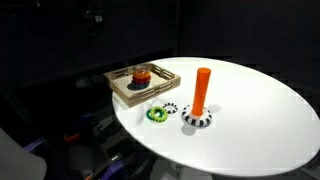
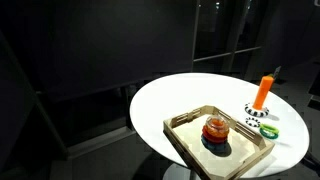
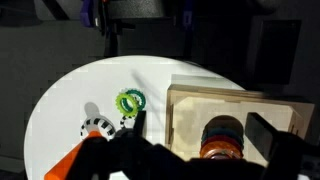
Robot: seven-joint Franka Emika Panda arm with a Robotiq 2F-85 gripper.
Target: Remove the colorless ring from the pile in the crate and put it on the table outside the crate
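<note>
In an exterior view the worktop (image 1: 262,115) lies open across the right half of the frame, while the tall orange peg (image 1: 202,90) and green ring (image 1: 157,114) crowd the strip just beside the crate (image 1: 118,86), whose low walls surround the pile (image 1: 142,75), reachable from above.

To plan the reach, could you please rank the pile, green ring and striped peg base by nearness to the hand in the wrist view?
1. Pile, in the crate, under the hand.
2. Green ring, on the table beside the crate.
3. Striped peg base, farther out.
</note>
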